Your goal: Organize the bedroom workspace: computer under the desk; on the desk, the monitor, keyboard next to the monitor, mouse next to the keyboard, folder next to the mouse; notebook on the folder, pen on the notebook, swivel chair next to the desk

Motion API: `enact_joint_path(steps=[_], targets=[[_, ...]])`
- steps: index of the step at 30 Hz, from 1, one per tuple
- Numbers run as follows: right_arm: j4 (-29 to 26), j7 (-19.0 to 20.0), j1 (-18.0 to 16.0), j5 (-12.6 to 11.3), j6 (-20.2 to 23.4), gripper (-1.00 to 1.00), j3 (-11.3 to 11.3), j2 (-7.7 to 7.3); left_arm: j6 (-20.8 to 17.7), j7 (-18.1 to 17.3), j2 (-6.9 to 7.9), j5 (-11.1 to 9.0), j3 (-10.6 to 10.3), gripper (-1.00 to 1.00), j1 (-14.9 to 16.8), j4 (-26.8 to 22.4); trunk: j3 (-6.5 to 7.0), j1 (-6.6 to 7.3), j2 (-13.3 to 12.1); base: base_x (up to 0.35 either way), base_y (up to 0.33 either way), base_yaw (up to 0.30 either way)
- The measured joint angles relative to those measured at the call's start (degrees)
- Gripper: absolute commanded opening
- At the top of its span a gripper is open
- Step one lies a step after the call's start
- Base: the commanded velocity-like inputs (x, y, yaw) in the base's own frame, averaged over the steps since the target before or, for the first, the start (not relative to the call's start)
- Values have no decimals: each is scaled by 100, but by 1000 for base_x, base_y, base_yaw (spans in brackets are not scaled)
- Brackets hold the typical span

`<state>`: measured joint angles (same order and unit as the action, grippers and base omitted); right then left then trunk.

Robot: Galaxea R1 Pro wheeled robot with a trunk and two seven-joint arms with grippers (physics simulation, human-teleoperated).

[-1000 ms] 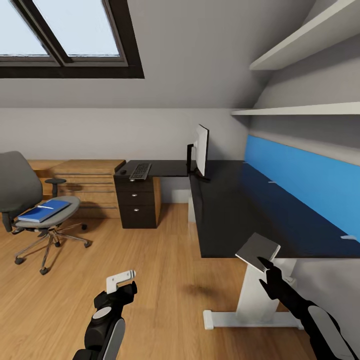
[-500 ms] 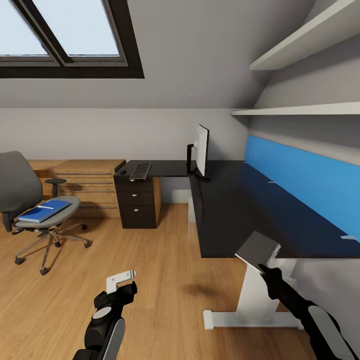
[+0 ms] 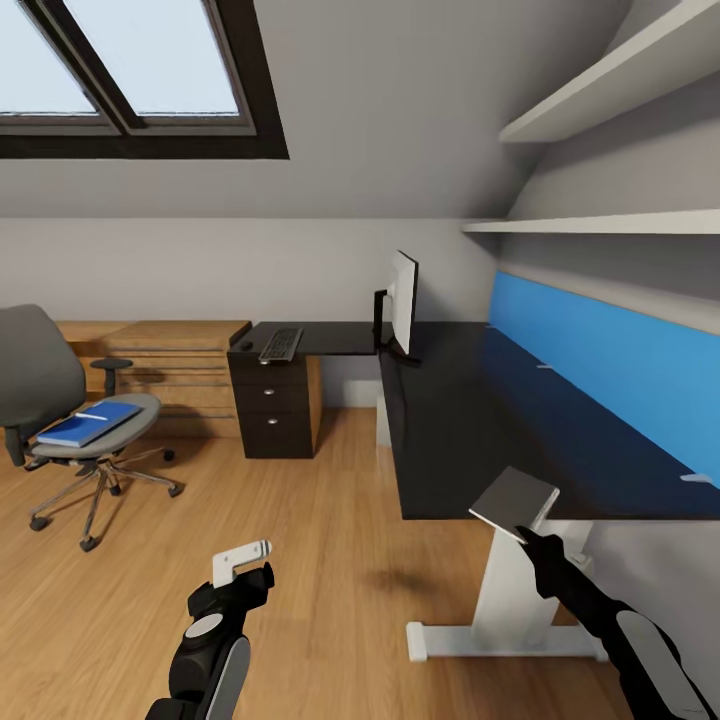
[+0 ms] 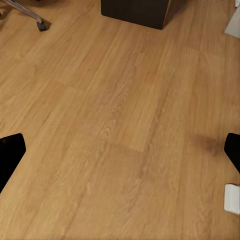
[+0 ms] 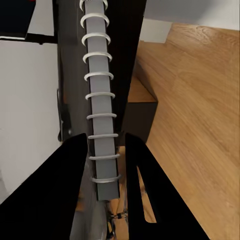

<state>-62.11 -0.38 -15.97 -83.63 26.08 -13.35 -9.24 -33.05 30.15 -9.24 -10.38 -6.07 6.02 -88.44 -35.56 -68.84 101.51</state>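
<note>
While your right claw (image 3: 533,541) grips the notebook (image 3: 515,500) by its spiral edge, tilted over the worktop (image 3: 470,420) corner, the folder (image 3: 88,423) lies far left on the swivel chair (image 3: 60,410); your left claw (image 3: 243,567) gapes wide.

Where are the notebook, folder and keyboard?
notebook (image 3: 515,499): head view, grey cover, held in the right gripper (image 3: 527,535).
folder (image 3: 88,423): head view, blue cover, on the chair (image 3: 40,372) seat.
keyboard (image 3: 281,343): head view, middle of the keys.
</note>
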Motion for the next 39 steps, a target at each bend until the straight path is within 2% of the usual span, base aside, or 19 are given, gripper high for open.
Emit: enact_joint_path(steps=[10, 13, 14, 17, 20, 21, 23, 24, 25, 26, 29, 31, 32, 33, 35, 37, 38, 39], targets=[[-198, -13, 0, 13, -19, -100, -8, 23, 3, 6, 0, 0, 0, 100, 0, 7, 180, 220, -401, 0, 0, 5], [-295, -16, -1, 14, -30, -100, -2, 72, 3, 11, 6, -6, 19, 100, -1, 106, 236, 286, -522, 0, 0, 137], [-347, -8, -1, 68, -37, -100, 4, 123, 3, 13, 10, -5, 36, 100, -1, 281, 257, 307, -562, 0, 0, 214], [-419, 0, -1, 273, -58, -100, 13, 182, 1, 13, 14, -2, 42, 100, -1, 372, 321, 373, -682, 0, 0, 229], [-560, 4, -1, 621, -160, -100, 17, 328, 6, 13, 18, -4, 46, 100, -1, 591, 387, 439, -802, 0, 0, 238], [-707, 11, -1, 1045, -311, -100, 17, 519, 27, 14, 23, -3, 47, 100, 3, 870, 409, 461, -843, 0, 0, 242], [-785, 11, 3, 1355, -396, -100, 12, 626, 34, 13, 24, 4, 49, 100, 3, 960, 435, 484, -884, 0, 0, 244], [-878, 10, 6, 1880, -589, -100, 18, 829, 41, 14, 25, 9, 47, 100, 5, 1044, 439, 484, -884, 0, 0, 245], [-903, 8, 8, 2190, -716, -100, 25, 955, 43, 14, 25, 14, 50, 100, 6, 1070, 443, 484, -884, 0, 0, 246], [-913, 7, 8, 2346, -786, -100, 31, 1023, 44, 14, 25, 16, 51, 100, 6, 1084, 447, 484, -884, 0, 0, 247], [-949, 1, 9, 3122, -1117, -100, 148, 1344, 52, 14, 58, 16, 63, 100, 8, 1262, 459, 484, -884, 0, 0, 249], [-954, -8, 8, 3436, -1256, -100, 245, 1439, 77, 12, 104, 14, 68, 100, 8, 1438, 467, 484, -884, 6, 4, 254], [-953, -18, 9, 3675, -1402, -100, 379, 1518, 123, 8, 176, 8, 75, 100, 6, 1629, 471, 484, -884, 38, 28, 258], [-952, -24, 8, 3793, -1482, -100, 463, 1555, 147, 2, 224, 2, 83, 100, 7, 1727, 474, 485, -885, 110, 85, 261], [-946, -39, 8, 4012, -1734, -100, 767, 1658, 195, -51, 381, -39, 147, 100, 8, 1974, 479, 486, -885, 159, 124, 267], [-943, -111, 8, 4147, -2070, -100, 1263, 1757, 247, -226, 544, -178, 295, 100, 9, 2233, 483, 487, -884, 216, 178, 280], [-938, -279, 5, 4202, -2301, -100, 1605, 1796, 276, -390, 626, -281, 435, 100, 9, 2400, 483, 487, -884, 236, 207, 285], [-934, -499, -2, 4232, -2433, -100, 1846, 1814, 316, -487, 692, -323, 512, 100, 6, 2494, 484, 487, -885, 239, 211, 286]])
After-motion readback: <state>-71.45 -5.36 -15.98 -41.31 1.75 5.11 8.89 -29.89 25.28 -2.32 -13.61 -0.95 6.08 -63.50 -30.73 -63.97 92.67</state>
